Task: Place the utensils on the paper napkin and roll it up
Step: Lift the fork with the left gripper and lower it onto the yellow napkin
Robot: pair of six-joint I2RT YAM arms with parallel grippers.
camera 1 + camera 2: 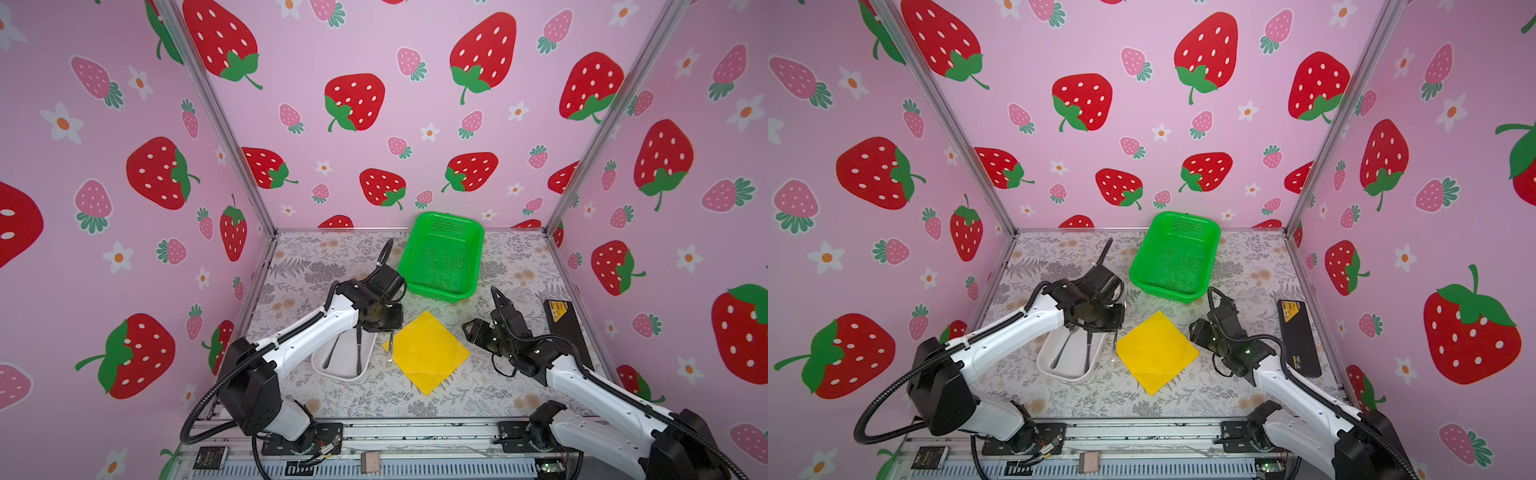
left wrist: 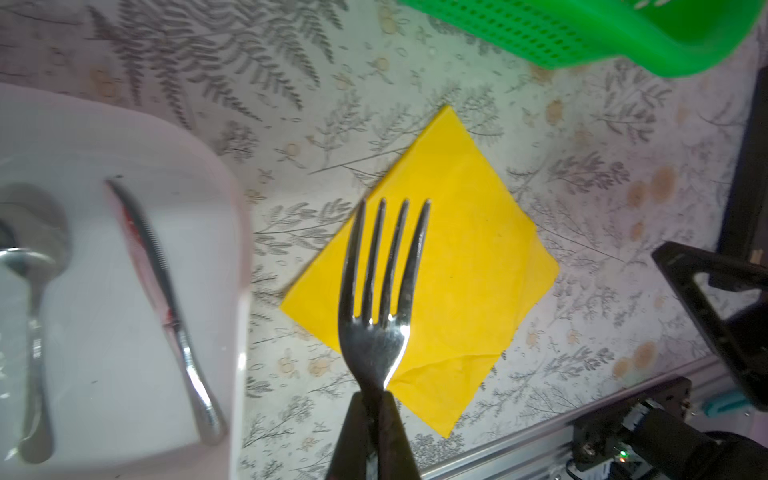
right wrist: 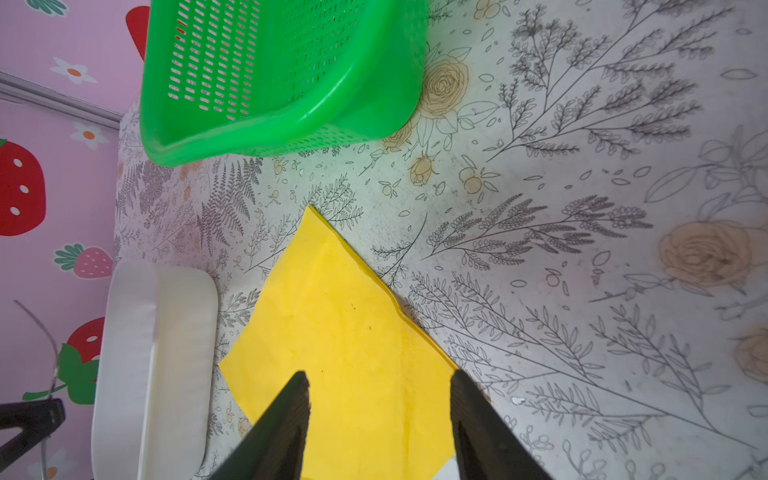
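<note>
Left wrist view: left hand (image 2: 374, 401) clamped on the fork (image 2: 376, 328) by its stem, tines dangling at the tray-side corner of the yellow napkin (image 2: 469, 257), flat on the table (image 2: 582, 124); spoon (image 2: 33, 291) and knife (image 2: 166, 299) sit in the white tray (image 2: 230, 216). Right hand (image 3: 379, 376) apart, empty, near the opposite corner. Suggest carrying fork further in, laying it low along the diagonal before releasing.

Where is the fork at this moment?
The fork is held by the left gripper; in a top view it hangs between the white tray and the left corner of the yellow napkin.
</note>
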